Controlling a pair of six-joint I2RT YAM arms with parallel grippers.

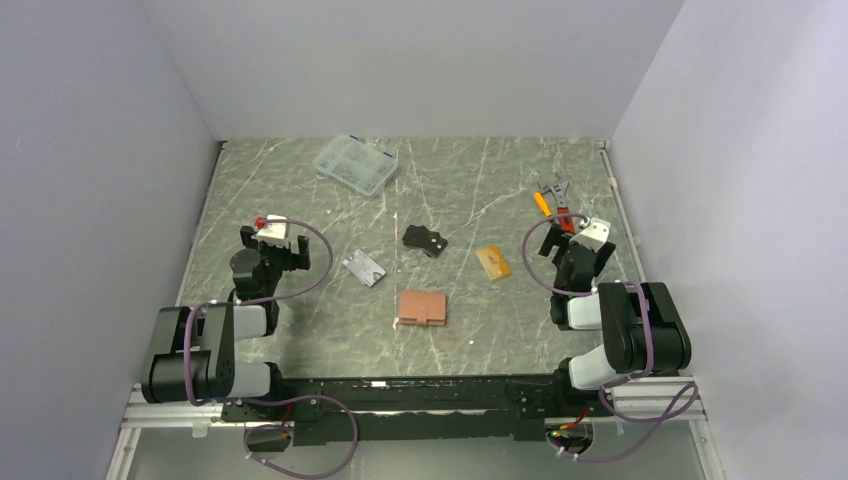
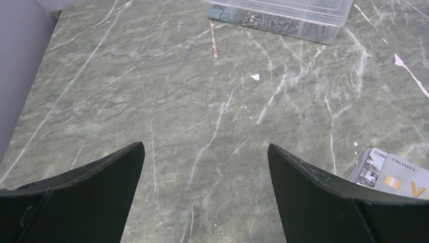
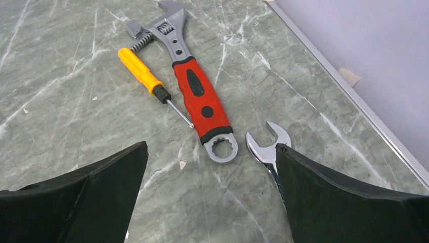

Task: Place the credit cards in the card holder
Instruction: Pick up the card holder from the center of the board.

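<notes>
We get soft, even light from overhead in all three views, and the desk [image 1: 470, 190] shows its veins without hard glare. Shadows are short and pale; a thin one hugs the adjustable wrench [image 3: 195, 96]. The top view is slightly soft, so small things lose detail. Both wrist views are sharp, and lettering on the silver-grey card [image 2: 404, 174] partly reads. The left tool [image 2: 205, 147] and right tool [image 3: 211, 146] are near-featureless black.

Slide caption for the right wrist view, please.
The open right tool hovers near a red-handled wrench, a yellow screwdriver and a steel spanner on the table.
</notes>
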